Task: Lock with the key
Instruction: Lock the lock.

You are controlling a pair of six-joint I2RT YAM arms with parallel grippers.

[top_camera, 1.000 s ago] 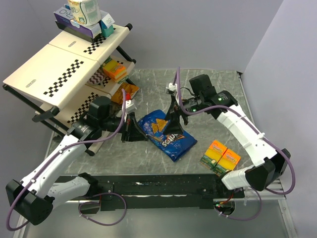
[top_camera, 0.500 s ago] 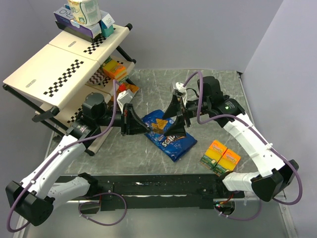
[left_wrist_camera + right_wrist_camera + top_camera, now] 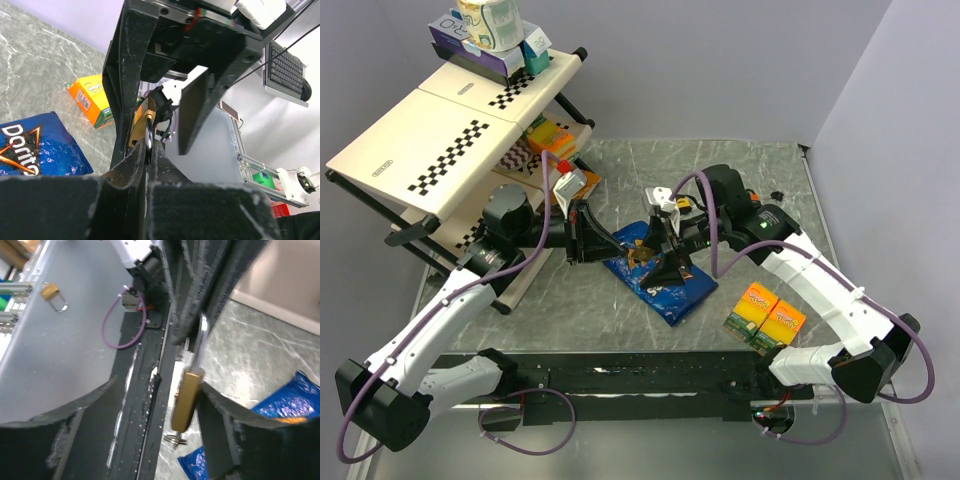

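Observation:
A brass padlock (image 3: 186,400) is held sideways above the table, with a key and its ring (image 3: 175,439) at the body end. My left gripper (image 3: 148,150) is shut on the padlock's shackle; the brass body (image 3: 141,126) shows just past its fingertips. My right gripper (image 3: 155,410) is open, its jaws standing on either side of the padlock body, the right finger (image 3: 220,412) close against it. In the top view the two grippers meet over the chip bag, the left gripper (image 3: 605,238) facing the right gripper (image 3: 658,255).
A blue Doritos bag (image 3: 660,285) lies under the grippers. Two orange boxes (image 3: 767,318) sit at the front right. A checkered shelf rack (image 3: 450,120) with boxes stands at the left. A second small padlock (image 3: 50,291) shows far off in the right wrist view.
My right gripper has moved left and down to the padlock, so its jaws now straddle the body. My left gripper has shifted slightly right and up with the padlock.

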